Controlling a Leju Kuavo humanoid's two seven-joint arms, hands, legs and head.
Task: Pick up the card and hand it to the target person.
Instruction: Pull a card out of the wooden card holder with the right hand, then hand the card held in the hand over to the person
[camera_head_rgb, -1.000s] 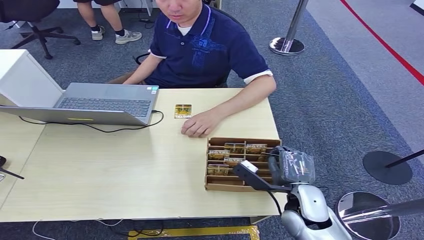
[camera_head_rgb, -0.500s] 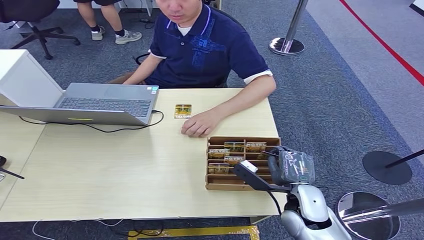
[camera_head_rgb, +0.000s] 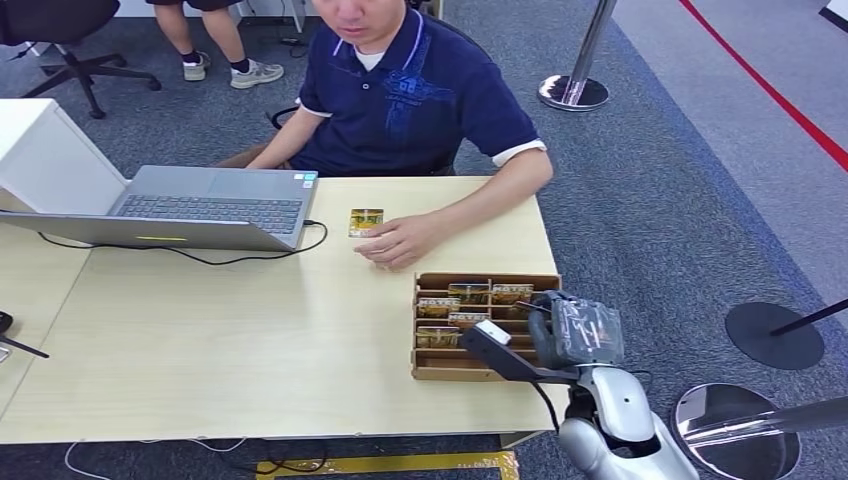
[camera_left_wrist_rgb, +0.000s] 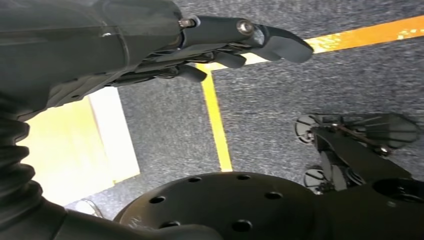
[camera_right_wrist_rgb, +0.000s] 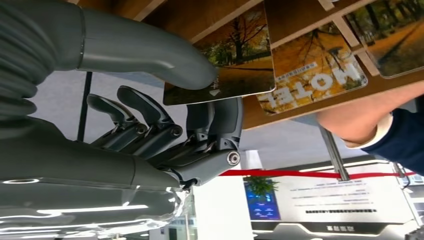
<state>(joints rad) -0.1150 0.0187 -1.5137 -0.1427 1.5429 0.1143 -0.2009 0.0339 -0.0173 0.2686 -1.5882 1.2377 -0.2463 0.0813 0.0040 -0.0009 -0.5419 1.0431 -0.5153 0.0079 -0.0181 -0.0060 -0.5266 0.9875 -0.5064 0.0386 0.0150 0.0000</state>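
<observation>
**A:** Anyone looking at the head view? The right robot hand (camera_head_rgb: 560, 335) is sitting at about 5 o'clock, over the right end of the wooden card tray (camera_head_rgb: 430, 372) on the worktop (camera_head_rgb: 230, 340).

**B:** Yep. In the right wrist view the thumb (camera_right_wrist_rgb: 150, 55) is pressing on one face of a card (camera_right_wrist_rgb: 235, 60) and a finger (camera_right_wrist_rgb: 215, 125) is backing it from the other side, so that robot hand (camera_right_wrist_rgb: 165, 130) is pinching the card. The other fingers are curling loosely underneath. More autumn-photo cards (camera_right_wrist_rgb: 312, 80) are lying in the tray slots just beside it.

**A:** And the person (camera_head_rgb: 410, 90) is sitting at 12 o'clock across the worktop, with one hand (camera_head_rgb: 395, 240) resting near another card (camera_head_rgb: 366, 221) lying flat by the laptop (camera_head_rgb: 190, 205).

**B:** Left robot hand (camera_left_wrist_rgb: 210, 50) is hanging over grey carpet with a yellow floor line (camera_left_wrist_rgb: 215, 120). Its fingers are stretching out fairly straight and holding nothing.

**A:** So the card is staying right at the tray, at 5 o'clock, well apart from the person's hand.
</observation>
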